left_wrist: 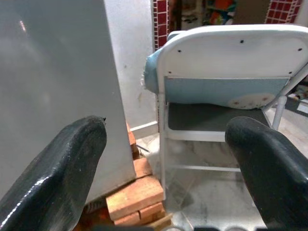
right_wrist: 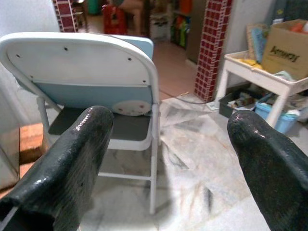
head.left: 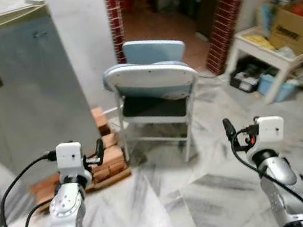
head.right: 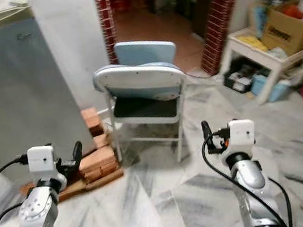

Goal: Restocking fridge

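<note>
The grey fridge [head.left: 20, 93] stands at the left with its door closed, resting on a wooden board and bricks [head.left: 109, 157]. My left gripper [left_wrist: 168, 159] is raised low in front of me, open and holding nothing, and it points toward the fridge's side and the chair. In the left eye view its black fingers [head.left: 98, 150] sit just before the bricks. My right gripper [right_wrist: 168, 154] is also up and open with nothing in it. Its finger [head.left: 228, 129] is over the marble floor to the right of the chair.
A white and blue folding chair [head.left: 153, 87] stands straight ahead beside the fridge, with a second blue chair back [head.left: 153, 50] behind it. At the right, a white low table [head.left: 271, 58] carries a cardboard box [head.left: 295, 26], with clutter underneath. A brick-framed doorway [head.left: 228, 16] opens behind.
</note>
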Available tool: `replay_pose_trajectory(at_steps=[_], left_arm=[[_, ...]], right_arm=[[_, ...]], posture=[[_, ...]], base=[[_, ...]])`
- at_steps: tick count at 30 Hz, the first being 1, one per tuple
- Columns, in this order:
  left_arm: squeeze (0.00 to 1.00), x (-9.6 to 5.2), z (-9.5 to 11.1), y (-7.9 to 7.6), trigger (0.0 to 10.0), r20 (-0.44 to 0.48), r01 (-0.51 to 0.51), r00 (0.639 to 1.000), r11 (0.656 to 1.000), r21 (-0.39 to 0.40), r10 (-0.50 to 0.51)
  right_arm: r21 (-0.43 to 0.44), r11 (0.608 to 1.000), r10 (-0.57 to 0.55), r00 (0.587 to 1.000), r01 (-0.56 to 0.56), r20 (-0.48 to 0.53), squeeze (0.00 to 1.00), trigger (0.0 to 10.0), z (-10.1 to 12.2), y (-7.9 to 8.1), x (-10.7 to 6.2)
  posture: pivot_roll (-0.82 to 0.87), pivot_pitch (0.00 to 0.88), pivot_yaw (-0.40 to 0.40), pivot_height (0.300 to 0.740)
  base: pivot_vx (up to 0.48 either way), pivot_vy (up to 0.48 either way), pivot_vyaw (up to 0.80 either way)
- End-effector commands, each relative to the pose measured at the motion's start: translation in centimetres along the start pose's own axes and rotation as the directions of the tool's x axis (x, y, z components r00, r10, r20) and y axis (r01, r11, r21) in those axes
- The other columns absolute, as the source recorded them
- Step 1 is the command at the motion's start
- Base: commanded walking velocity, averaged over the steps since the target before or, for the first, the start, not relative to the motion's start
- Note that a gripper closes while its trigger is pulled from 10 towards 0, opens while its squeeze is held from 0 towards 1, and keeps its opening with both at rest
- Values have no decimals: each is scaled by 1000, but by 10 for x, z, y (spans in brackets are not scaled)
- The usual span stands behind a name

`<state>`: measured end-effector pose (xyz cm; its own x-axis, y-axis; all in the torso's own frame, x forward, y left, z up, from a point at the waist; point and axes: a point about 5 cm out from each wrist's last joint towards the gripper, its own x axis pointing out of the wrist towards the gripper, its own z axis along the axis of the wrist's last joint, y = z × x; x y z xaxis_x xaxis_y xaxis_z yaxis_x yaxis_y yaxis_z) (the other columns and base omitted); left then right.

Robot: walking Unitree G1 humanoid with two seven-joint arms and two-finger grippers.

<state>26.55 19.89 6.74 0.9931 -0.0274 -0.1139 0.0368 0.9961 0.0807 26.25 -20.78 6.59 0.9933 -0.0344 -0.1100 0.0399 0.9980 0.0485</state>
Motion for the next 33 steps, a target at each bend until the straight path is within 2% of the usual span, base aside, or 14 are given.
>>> replay_pose_trajectory(at_steps=[1, 15, 25, 33], left_arm=[[0, -2, 0, 8, 10000, -4, -25, 1000, 1000, 6, 25], [0, -5, -5, 5, 10000, -15, -11, 1000, 1000, 7, 12], [0, -10, -11, 4, 10000, -39, -9, 999, 1000, 2, 9], [0, -12, -15, 6, 10000, -56, -4, 998, 1000, 11, 4]], right_arm=[[5, 999, 32, 999, -32, 16, 0, 10000, 3, 9, 3], [-7, 1000, 20, 1000, -20, 23, 0, 10000, 3, 6, 0], [-26, 1000, -11, 1000, 11, 3, 0, 10000, -4, -5, -8], [-25, 1000, -11, 1000, 11, 3, 0, 10000, -4, -4, -6]], posture=[[-13, 0, -14, 740], [-18, 0, -10, 740], [-20, 0, -8, 740], [-15, 0, -4, 740]], base=[[0, 480, -800], [0, 480, -760], [0, 480, 0], [0, 480, 0]])
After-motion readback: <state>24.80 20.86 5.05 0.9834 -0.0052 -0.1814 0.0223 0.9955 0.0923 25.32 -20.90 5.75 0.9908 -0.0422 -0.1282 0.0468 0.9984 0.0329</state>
